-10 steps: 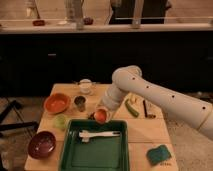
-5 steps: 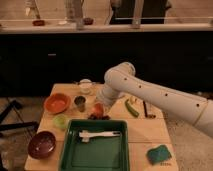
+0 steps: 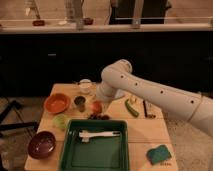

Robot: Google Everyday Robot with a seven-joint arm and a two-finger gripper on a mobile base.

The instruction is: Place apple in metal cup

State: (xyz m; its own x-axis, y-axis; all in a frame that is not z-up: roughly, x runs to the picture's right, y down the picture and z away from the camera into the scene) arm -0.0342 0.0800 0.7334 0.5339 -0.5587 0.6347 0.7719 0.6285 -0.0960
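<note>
Pincer [image 3: 97, 103] with apple [image 3: 95, 107] beside metal cup [image 3: 80, 102]

cam: raised front (looking down) | table [image 3: 150, 131], seemingly mid-range | gripper [image 3: 98, 104] centre-frame, over table

The wooden table [image 3: 145, 131] bears an orange bowl [image 3: 56, 103], a maroon bowl [image 3: 41, 144], a teal sponge [image 3: 159, 154] — and a green tray [image 3: 65, 146].

Gripper [image 3: 97, 101], apple [image 3: 96, 107] right of metal cup [image 3: 79, 102]
</note>
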